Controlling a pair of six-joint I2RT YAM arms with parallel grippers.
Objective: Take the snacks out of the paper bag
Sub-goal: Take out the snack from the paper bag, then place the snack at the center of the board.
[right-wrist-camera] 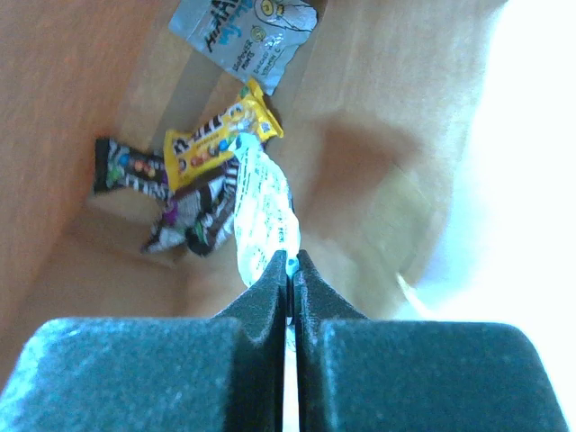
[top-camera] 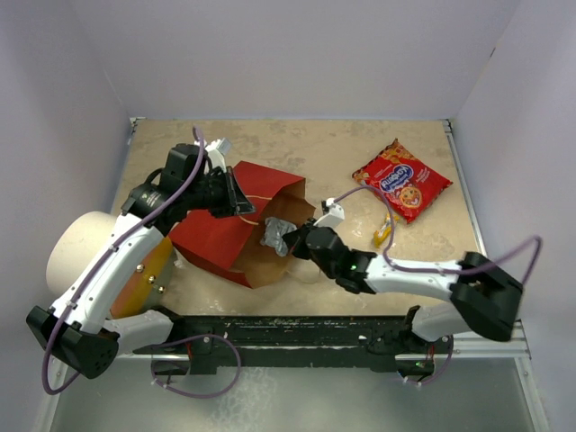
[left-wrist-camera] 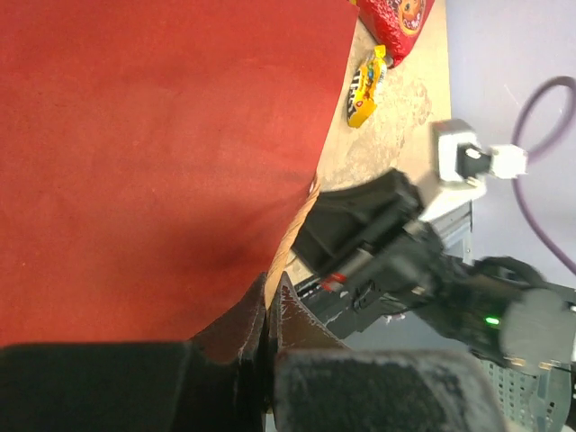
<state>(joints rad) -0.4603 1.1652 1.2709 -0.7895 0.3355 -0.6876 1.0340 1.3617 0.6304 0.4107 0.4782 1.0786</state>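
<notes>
Sideways on the table lies the paper bag point(top-camera: 209, 236), mouth facing right, its cord handle pinched by the left gripper point(left-wrist-camera: 271, 297). At the mouth the right gripper point(right-wrist-camera: 290, 266) is clenched on a silvery packet point(right-wrist-camera: 261, 207); other packets point(right-wrist-camera: 207, 148) lie deeper inside. The red cookie bag point(top-camera: 402, 180) and a yellow packet point(top-camera: 384, 229) lie outside, to the right.

From above, the bag's point(top-camera: 211, 238) contents are hidden, save a silver packet point(top-camera: 274, 236) at its mouth. In the left wrist view the cookie bag point(left-wrist-camera: 400, 18) is cut off at the top edge and the right arm point(left-wrist-camera: 423, 270) is blurred. The packet's print cannot be read.
</notes>
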